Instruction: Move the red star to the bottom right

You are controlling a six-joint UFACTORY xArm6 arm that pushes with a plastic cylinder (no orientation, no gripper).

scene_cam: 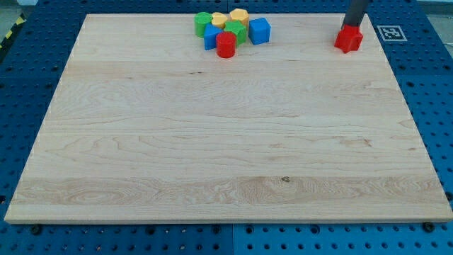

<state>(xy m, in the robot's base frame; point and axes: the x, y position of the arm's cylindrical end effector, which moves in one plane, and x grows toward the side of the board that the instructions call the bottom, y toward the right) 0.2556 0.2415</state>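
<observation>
The red star (348,40) lies near the view's top right corner of the wooden board (226,142). The dark rod comes down from the view's top edge, and my tip (352,28) stands right at the star's top side, touching or almost touching it. A cluster of blocks sits at the top centre: a red cylinder (226,44), a blue cube (260,30), a green block (204,23), another green block (236,32), a blue block (211,38) and two yellow blocks (238,15), (219,19).
The board lies on a blue perforated table (432,85). A black-and-white marker tag (391,32) is fixed just beyond the board's top right corner.
</observation>
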